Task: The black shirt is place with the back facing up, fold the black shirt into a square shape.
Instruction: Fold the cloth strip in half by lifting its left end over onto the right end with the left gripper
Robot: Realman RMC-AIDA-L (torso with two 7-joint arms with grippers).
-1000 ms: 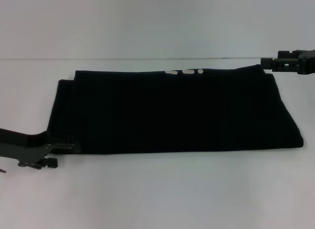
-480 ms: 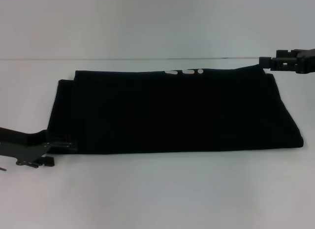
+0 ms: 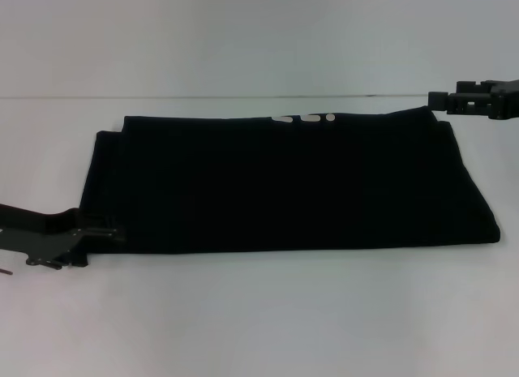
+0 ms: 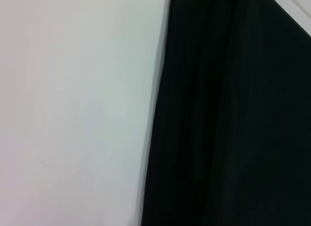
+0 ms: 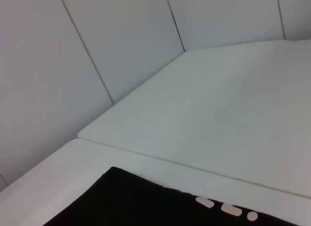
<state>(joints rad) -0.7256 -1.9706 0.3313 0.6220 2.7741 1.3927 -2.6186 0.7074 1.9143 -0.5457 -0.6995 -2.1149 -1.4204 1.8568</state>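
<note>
The black shirt (image 3: 292,182) lies flat on the white table (image 3: 268,312), folded into a wide rectangle. Its small white print (image 3: 304,117) shows at the far edge. My left gripper (image 3: 105,236) is low at the shirt's near left corner, touching or just beside the cloth. My right gripper (image 3: 434,97) hovers at the shirt's far right corner, well above the table. The left wrist view shows the shirt's edge (image 4: 233,119) against the table. The right wrist view shows the shirt's far edge (image 5: 136,201) and the print (image 5: 226,208).
A seam (image 3: 243,96) runs across the table just behind the shirt. Pale wall panels (image 5: 97,51) stand beyond the table's far corner. Bare table lies in front of the shirt and to its left.
My left gripper has moved a little away from me along the shirt's left corner. My right gripper has stayed in place. The shirt has not moved.
</note>
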